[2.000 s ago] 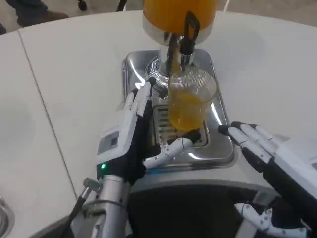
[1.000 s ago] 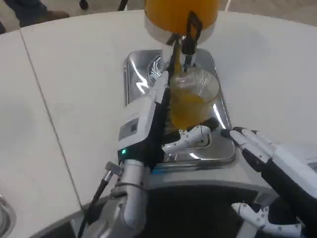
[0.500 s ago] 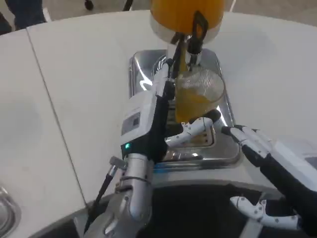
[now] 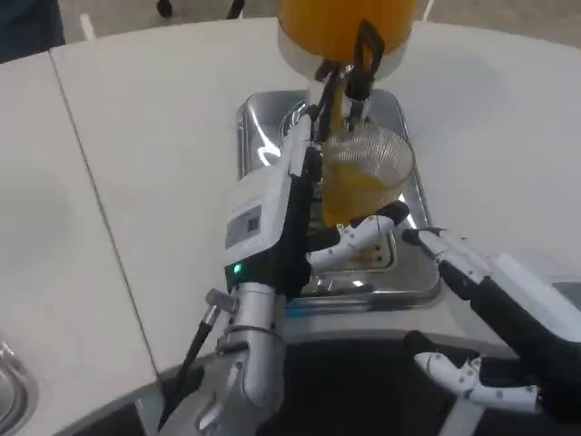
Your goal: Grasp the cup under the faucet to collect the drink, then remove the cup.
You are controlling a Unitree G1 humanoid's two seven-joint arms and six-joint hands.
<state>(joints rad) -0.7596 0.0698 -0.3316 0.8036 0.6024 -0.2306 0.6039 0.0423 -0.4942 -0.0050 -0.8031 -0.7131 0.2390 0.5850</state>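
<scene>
The white desk (image 4: 136,145) carries the orange drink dispenser (image 4: 340,27), whose chrome drip tray (image 4: 263,127) sits below it. The clear cup (image 4: 363,182), roughly half full of juice, stands on that tray directly under the faucet (image 4: 349,86). The left hand (image 4: 281,218) reaches along the cup's left side, thumb curled around its base; whether the fingers truly clamp it, I cannot tell. The right hand (image 4: 472,272), fingers apart and holding nothing, waits right of the tray. A loose grip could tip the cup on lifting, spilling juice.
</scene>
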